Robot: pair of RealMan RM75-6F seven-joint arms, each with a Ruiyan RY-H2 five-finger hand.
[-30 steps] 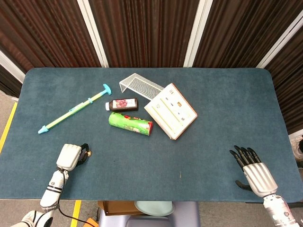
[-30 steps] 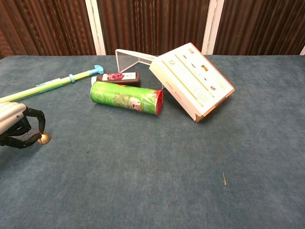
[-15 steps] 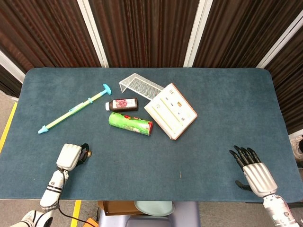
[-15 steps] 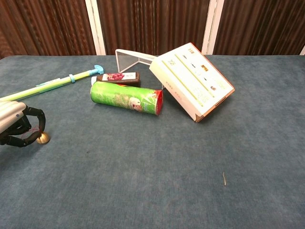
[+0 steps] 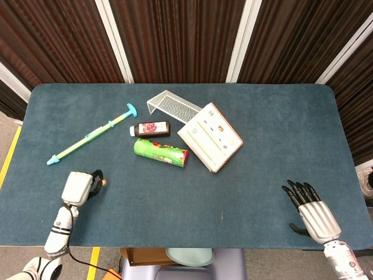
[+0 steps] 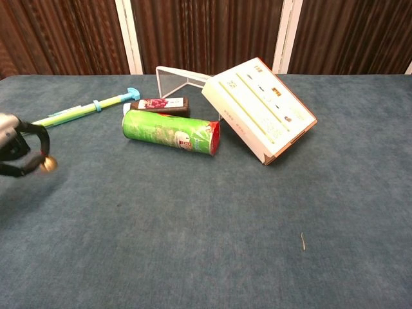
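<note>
The left hand (image 6: 16,149) has its fingers curled in, pinching a small round brass-coloured knob (image 6: 47,165) at the fingertips, clear of the blue cloth table (image 6: 212,225). Beyond it lies a long green-and-blue plastic pump (image 6: 80,109). The right hand (image 5: 309,210) rests with fingers apart, holding nothing, well apart from everything.

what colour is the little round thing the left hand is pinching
Gold or brass coloured; the small round thing pinched by the left hand shows best in the chest view.
</note>
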